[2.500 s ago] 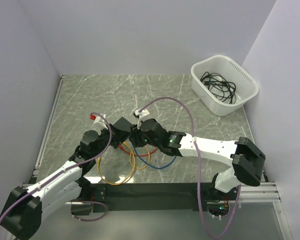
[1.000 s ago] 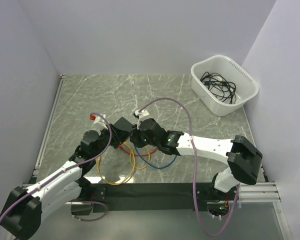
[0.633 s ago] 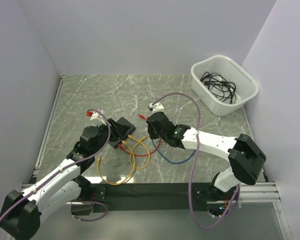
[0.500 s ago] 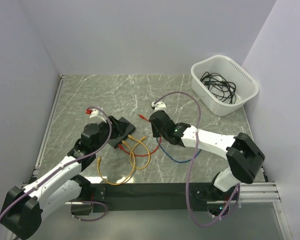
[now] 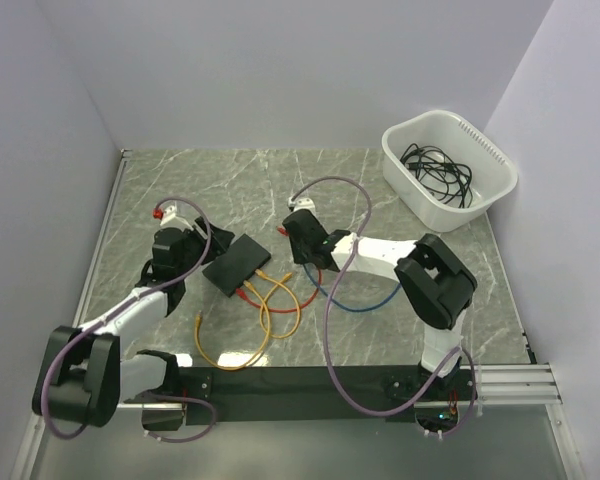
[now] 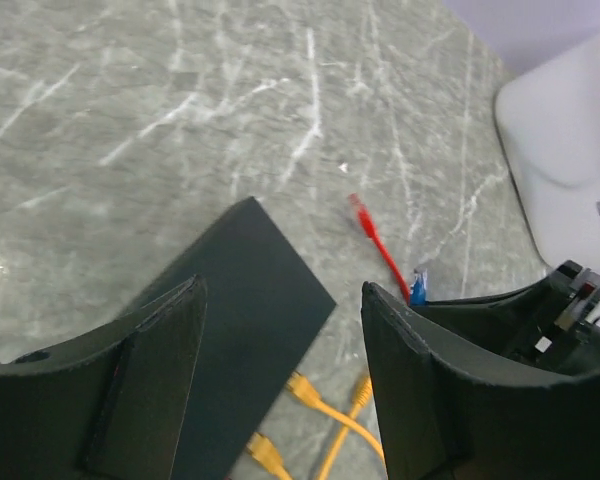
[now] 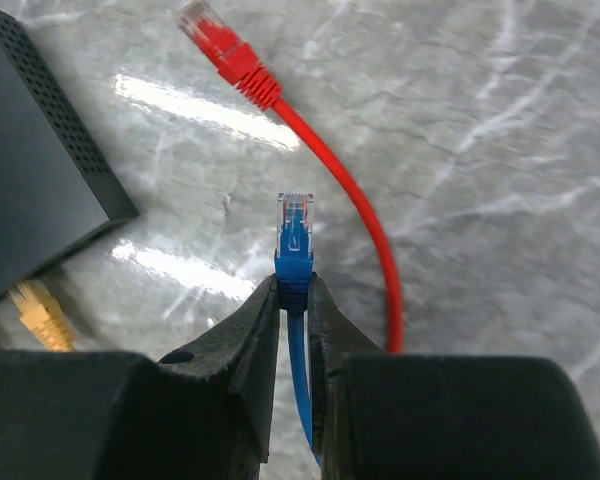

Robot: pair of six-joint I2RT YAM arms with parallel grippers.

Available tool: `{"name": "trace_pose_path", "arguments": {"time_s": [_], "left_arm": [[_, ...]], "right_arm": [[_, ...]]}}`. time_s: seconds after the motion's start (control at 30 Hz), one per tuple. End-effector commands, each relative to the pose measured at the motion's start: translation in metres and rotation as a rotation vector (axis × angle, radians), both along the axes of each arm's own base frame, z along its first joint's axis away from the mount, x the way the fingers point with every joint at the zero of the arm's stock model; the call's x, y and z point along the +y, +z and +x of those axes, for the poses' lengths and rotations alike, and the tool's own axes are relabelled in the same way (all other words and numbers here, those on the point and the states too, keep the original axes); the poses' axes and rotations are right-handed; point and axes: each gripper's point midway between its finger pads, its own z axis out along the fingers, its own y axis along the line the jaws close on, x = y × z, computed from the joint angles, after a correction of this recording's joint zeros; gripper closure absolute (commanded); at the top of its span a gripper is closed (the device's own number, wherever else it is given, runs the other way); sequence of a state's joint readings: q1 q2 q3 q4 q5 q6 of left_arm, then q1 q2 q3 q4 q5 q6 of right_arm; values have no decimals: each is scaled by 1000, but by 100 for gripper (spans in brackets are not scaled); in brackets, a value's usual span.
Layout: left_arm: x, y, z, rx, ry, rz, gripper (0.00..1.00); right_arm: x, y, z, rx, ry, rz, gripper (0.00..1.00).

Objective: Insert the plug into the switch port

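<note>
The switch (image 5: 236,262) is a flat matte-black box lying on the marble table. The left wrist view shows the switch (image 6: 240,300) below and ahead of my left gripper (image 6: 282,290), which is open with nothing between its fingers. In the top view my left gripper (image 5: 198,252) sits just left of the switch. My right gripper (image 7: 293,285) is shut on the blue plug (image 7: 295,235), whose clear tip sticks out ahead of the fingertips. It hovers right of the switch corner (image 7: 30,180). From above, my right gripper (image 5: 295,240) is a short way right of the switch.
A red plug (image 7: 215,35) and its cable lie just ahead of the blue plug. Orange plugs (image 6: 305,385) and looped orange, red and blue cables (image 5: 270,310) lie by the switch's near-right edge. A white tub (image 5: 448,168) of black cables stands at the back right.
My left gripper opened and let go of the switch, which now lies flat on the table, and the left arm drew back left. My right gripper pulled away from the switch with the blue plug.
</note>
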State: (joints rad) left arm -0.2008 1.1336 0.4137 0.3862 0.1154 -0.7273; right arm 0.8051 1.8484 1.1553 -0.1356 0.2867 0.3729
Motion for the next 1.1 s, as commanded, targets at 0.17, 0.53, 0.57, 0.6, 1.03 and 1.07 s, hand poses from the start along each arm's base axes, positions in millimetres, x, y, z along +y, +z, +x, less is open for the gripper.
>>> {"name": "trace_pose_path", "arguments": {"time_s": [0.17, 0.53, 0.57, 0.6, 1.03, 1.07], "left_arm": [[7, 2, 24, -43, -23, -38, 31], [21, -14, 35, -9, 13, -25, 31], [23, -17, 36, -5, 17, -23, 31], [23, -19, 36, -4, 16, -25, 31], [13, -38, 42, 62, -43, -79, 34], [12, -41, 42, 73, -42, -88, 34]], "right_arm": [[34, -25, 2, 22, 33, 53, 100], [59, -36, -36, 42, 95, 46, 100], [60, -34, -39, 38, 96, 51, 100], [60, -32, -41, 35, 97, 55, 100], [62, -19, -60, 43, 141, 108, 100], [60, -21, -64, 49, 144, 109, 100]]}}
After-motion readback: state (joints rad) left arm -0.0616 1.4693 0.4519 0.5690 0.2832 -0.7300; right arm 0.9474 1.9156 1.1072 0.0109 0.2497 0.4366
